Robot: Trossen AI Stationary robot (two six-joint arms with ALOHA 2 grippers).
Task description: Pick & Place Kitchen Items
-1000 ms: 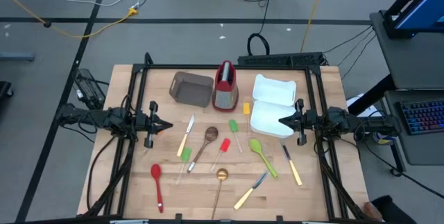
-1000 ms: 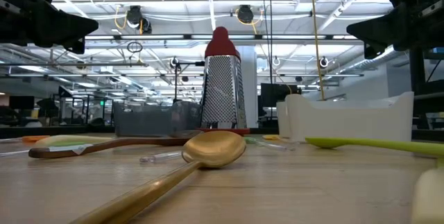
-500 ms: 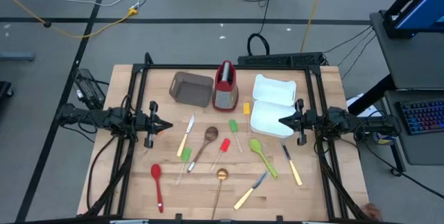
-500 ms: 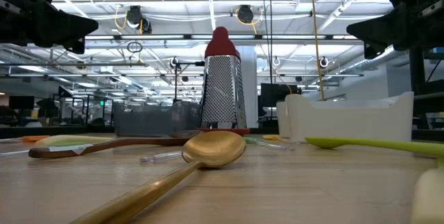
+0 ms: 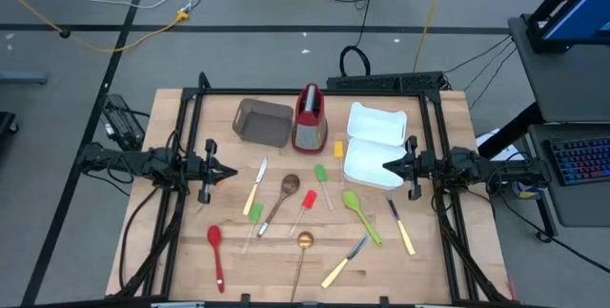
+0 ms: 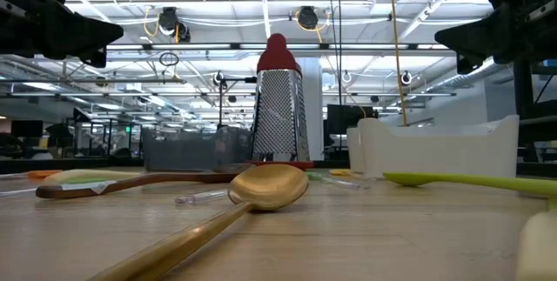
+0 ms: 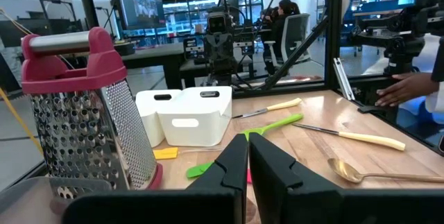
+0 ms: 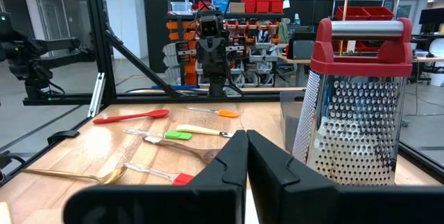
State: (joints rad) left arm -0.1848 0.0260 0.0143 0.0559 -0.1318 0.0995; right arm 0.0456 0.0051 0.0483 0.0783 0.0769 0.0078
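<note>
While both of my arms hang level above the wooden table [image 5: 172, 279], nothing has changed over the last second: no utensil has shifted and neither arm has moved. So the task has not started, in my judgement.

My left gripper [image 5: 232, 171] sits at nine o'clock of the table, fingers pressed together and empty. My right gripper [image 5: 387, 166] sits at three o'clock, also closed on nothing, its tip over the white plastic trays [image 5: 376, 146].

The utensils lie loose between the two grippers:
- a yellow-handled knife [image 5: 255, 189] just inside my left gripper
- a wooden spoon [image 5: 279, 201] near the centre
- a red silicone spoon [image 5: 215, 251] at seven o'clock
- a gold long-handled spoon [image 5: 302, 256] at six o'clock
- a green silicone spoon [image 5: 359, 214] towards four o'clock

At twelve o'clock stand a brown rectangular bin [image 5: 264, 121] and an upright red-and-steel box grater [image 5: 309, 117], side by side.

A person's hand [image 7: 404, 87] rests at the table edge in my left wrist view.
</note>
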